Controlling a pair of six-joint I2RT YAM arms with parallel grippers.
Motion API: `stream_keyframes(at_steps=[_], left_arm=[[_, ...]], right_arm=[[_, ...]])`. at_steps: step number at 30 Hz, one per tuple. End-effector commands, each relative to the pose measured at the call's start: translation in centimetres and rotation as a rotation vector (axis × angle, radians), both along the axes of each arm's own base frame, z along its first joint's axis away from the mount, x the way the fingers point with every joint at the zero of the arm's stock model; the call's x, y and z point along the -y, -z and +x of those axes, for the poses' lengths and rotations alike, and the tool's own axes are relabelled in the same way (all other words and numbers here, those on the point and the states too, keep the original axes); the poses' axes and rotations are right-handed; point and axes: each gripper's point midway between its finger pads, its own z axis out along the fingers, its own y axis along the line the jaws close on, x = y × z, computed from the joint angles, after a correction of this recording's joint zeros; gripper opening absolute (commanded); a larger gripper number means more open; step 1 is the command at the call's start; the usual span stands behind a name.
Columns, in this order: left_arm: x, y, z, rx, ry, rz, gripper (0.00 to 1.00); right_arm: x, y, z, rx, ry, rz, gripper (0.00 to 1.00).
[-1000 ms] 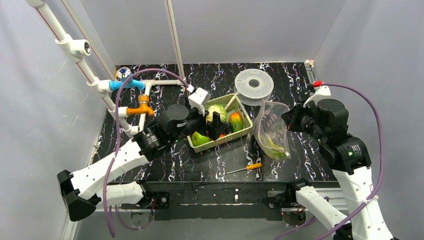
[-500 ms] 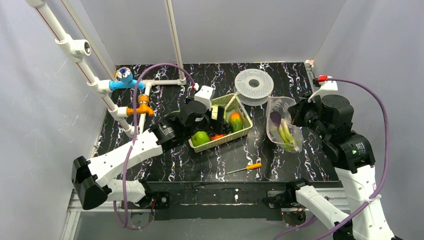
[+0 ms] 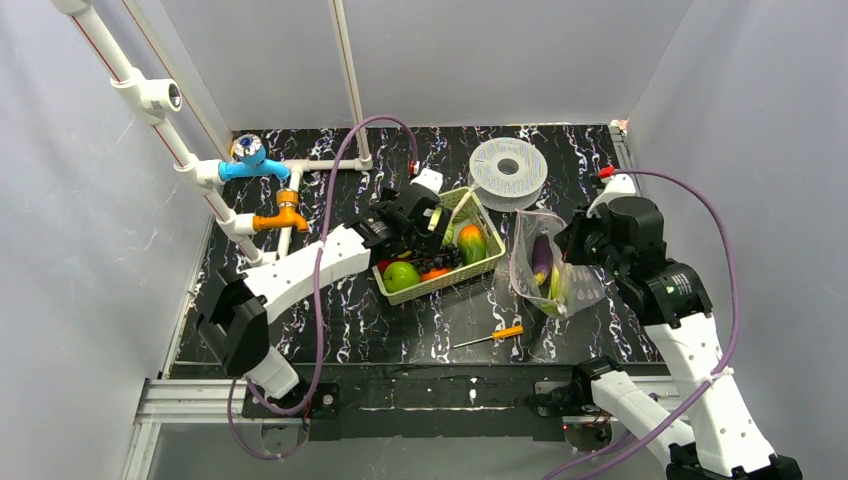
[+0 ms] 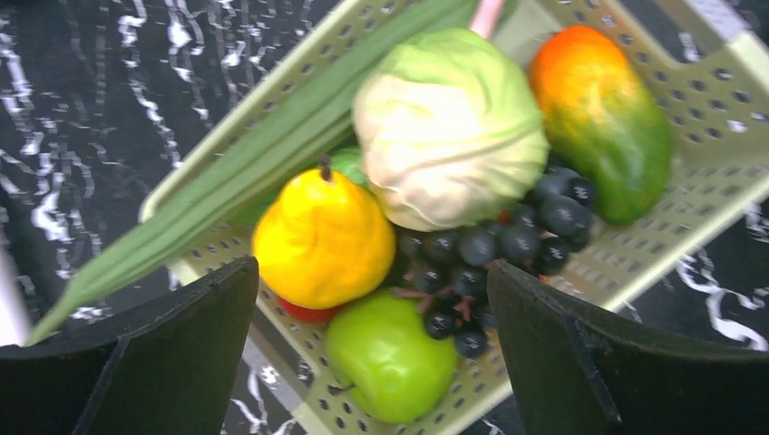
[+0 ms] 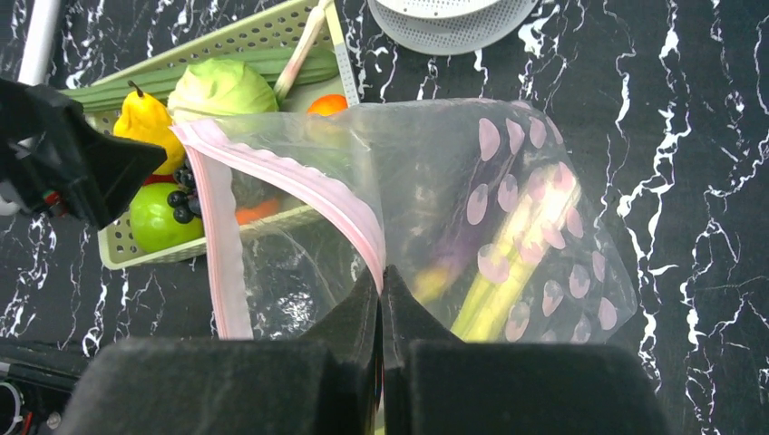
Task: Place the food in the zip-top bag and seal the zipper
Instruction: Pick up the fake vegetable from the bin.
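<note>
My left gripper [image 4: 372, 272] hangs open just above the pale-green basket [image 4: 716, 100], holding nothing. Below it lies the food: a green apple [image 4: 390, 358], a yellow pear [image 4: 322, 240], a cabbage [image 4: 449, 127], dark grapes [image 4: 508, 245], an orange-green fruit [image 4: 603, 118] and a long green leek [image 4: 254, 163]. My right gripper [image 5: 382, 272] is shut on the pink zipper [image 5: 308, 186] of the clear zip-top bag [image 5: 453, 181], whose mouth gapes toward the basket. Inside the bag I see a purple eggplant [image 3: 541, 257] and yellow-green stalks [image 5: 508, 272].
A grey spool [image 3: 508, 170] lies behind the basket and bag. An orange-handled screwdriver [image 3: 490, 336] lies near the table's front edge. White pipes with a blue tap [image 3: 250, 165] and an orange tap [image 3: 283, 215] stand at the left.
My left arm has lowered its gripper over the basket. My right gripper swung right with the bag, then came back left, still shut on it.
</note>
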Motion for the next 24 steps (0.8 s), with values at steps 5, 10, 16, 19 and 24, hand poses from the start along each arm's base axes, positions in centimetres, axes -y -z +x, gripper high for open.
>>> stream_keyframes(at_steps=[5,10,16,19,24], left_arm=[[-2.2,-0.6,4.0,0.091,-0.087,0.153,0.81],[-2.6,-0.5,5.6,0.118,-0.119,0.107,0.61],[-1.9,0.4,6.1,0.092,-0.097,0.108,0.54],[-2.0,1.0,6.2,0.079,-0.099,0.124,0.54],[-1.7,1.9,5.9,0.058,-0.094,0.111,0.54]], right_arm=[[-0.3,-2.0,0.7,0.102,-0.012,0.02,0.01],[-0.2,-2.1,0.7,0.108,-0.011,0.018,0.01],[-0.2,-2.1,0.7,0.112,-0.01,0.017,0.01],[-0.2,-2.0,0.8,0.109,-0.012,0.017,0.01],[-0.3,-1.9,0.9,0.105,-0.014,0.015,0.01]])
